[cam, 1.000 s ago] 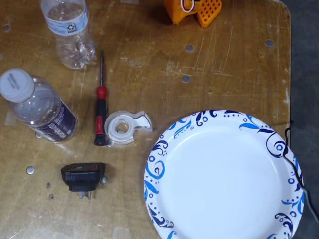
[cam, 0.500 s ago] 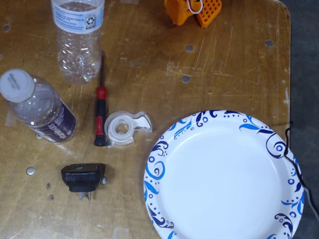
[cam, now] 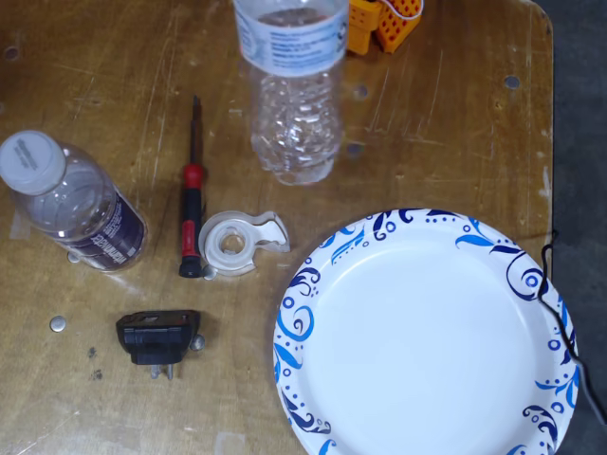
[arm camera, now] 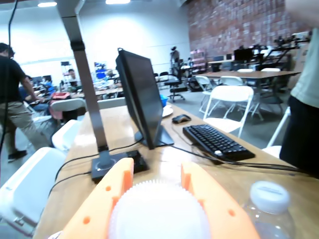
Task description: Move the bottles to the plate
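Nearby, screwdriver point(cam: 192, 204) and tape dispenser point(cam: 237, 244) sit upper left of plate point(cam: 422, 332).

The ridged bottle point(cam: 292, 90) has travelled right from the table's left edge toward the plate point(cam: 417, 332), apparently lifted, looming larger in the fixed view.

light: bright ceiling lamps, soft shadows | wrist view: foreground blurred | fixed view: sharp
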Robot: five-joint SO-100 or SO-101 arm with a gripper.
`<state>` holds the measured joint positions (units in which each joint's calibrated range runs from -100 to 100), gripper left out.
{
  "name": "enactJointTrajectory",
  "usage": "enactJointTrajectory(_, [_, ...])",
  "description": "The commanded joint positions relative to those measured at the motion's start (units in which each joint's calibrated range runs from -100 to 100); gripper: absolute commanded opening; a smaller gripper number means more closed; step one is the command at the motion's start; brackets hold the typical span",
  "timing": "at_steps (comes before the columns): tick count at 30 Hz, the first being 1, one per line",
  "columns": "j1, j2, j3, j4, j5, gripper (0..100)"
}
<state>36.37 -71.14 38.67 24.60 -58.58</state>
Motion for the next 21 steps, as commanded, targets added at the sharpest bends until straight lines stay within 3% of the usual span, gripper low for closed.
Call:
enactJointTrajectory(1, [-5.59, 9.0, -7.41, 0.03, 0.11, 1])
enactJointTrajectory(9, [-19.28, 30.75, -20.65, -2.05, 0.16, 1])
enactJointTrajectory(21, [-29.96, 56.81, -21.73, -27.38, 0.16, 1])
